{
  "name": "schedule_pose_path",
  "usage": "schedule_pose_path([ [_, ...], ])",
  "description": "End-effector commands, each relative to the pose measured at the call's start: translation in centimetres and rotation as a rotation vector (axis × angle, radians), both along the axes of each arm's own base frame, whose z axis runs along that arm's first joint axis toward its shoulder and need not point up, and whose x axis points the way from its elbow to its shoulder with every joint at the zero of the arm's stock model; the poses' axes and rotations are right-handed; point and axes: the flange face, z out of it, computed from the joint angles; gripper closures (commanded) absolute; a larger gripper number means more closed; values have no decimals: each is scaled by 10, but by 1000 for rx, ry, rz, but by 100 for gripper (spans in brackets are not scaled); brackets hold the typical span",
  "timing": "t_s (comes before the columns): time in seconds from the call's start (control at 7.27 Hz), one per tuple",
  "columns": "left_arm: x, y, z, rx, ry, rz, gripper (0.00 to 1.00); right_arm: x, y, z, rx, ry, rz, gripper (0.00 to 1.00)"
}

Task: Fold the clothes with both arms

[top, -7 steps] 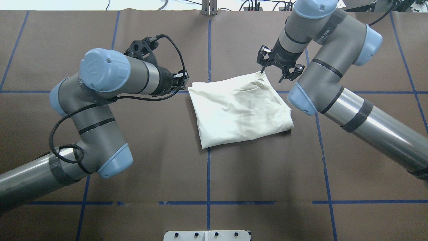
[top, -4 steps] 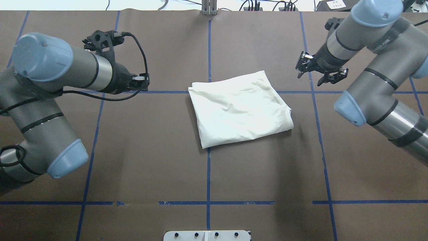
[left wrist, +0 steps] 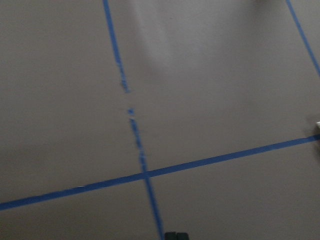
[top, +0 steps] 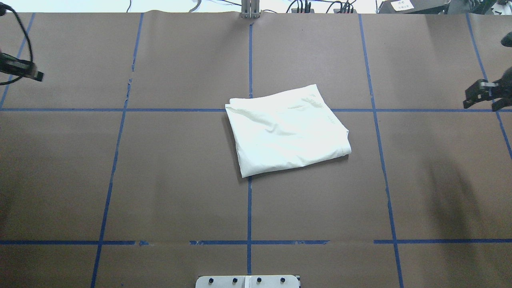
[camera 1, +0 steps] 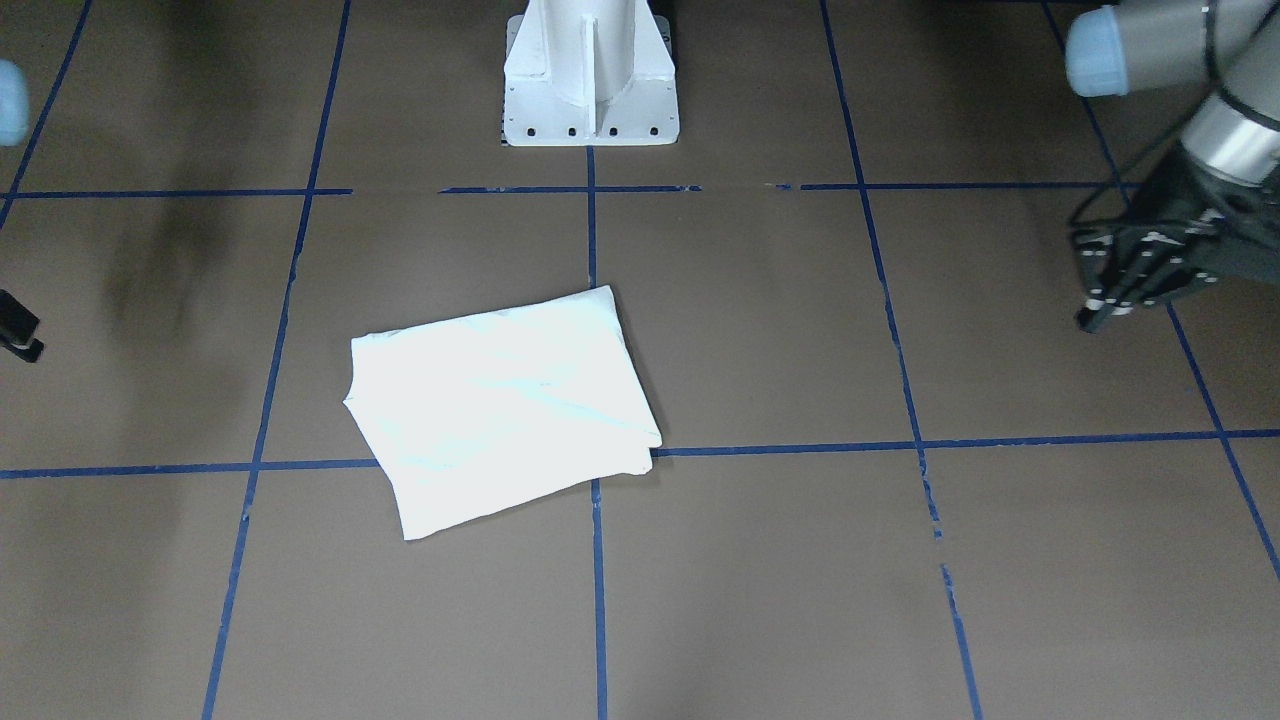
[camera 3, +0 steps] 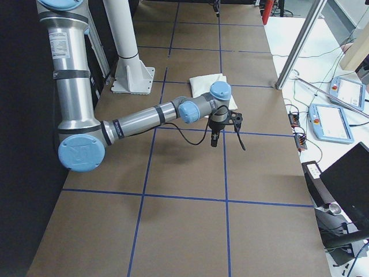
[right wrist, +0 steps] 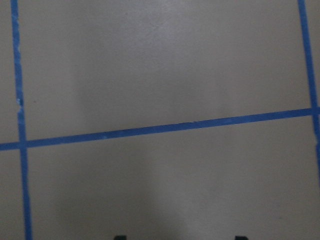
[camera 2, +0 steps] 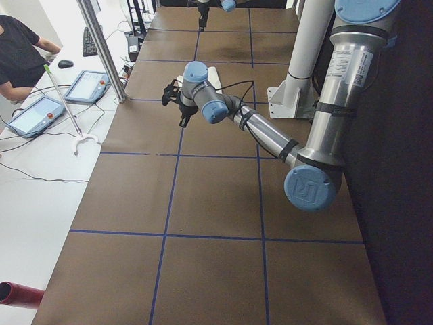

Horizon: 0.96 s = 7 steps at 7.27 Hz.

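Withdrawn outward since the earlier frames: left pincer (camera 1: 1090,315) and right pincer (top: 481,105), both now well apart from the shirt (top: 288,132).
One folded shirt lies mid-tabletop (top: 160,180), plain side up, long axis crosswise and slightly skewed. Two pincers: left has fingers together, right has fingers apart and is nearer. Folding is judged complete.

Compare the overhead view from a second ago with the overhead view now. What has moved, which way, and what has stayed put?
Both arms swung outward from the shirt's far corners. The left gripper went to the overhead view's left edge and the right gripper to its right edge. Neither holds anything; the left looks shut and the right is open. The shirt stayed folded in the same spot.
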Motion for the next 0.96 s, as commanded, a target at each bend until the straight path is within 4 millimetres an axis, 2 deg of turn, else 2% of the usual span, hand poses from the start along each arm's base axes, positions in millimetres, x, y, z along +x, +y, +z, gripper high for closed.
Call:
schedule_pose_path([
  [0.0, -121, 1, 108, 16, -135, 85, 60, 78, 37, 51, 29, 12, -37, 0],
  [0.14, -139, -3, 151, -77, -75, 94, 30, 99, 51, 68, 45, 12, -64, 0],
  [0.28, -158, 0, 167, -113, -69, 62, 0, 116, 65, 77, 41, 16, -48, 0],
  [0.41, -177, 9, 191, -211, -59, 33, 0, 122, 70, 79, 34, 17, -36, 0],
  [0.55, -181, 19, 173, -276, -54, 28, 0, 122, 71, 86, 22, 17, -37, 0],
  [0.69, -180, 40, 147, -350, -57, 32, 0, 122, 71, 85, 25, 16, -37, 0],
  [0.83, -177, 84, 159, -353, -60, 39, 0, 121, 69, 84, 27, 17, -37, 0],
])
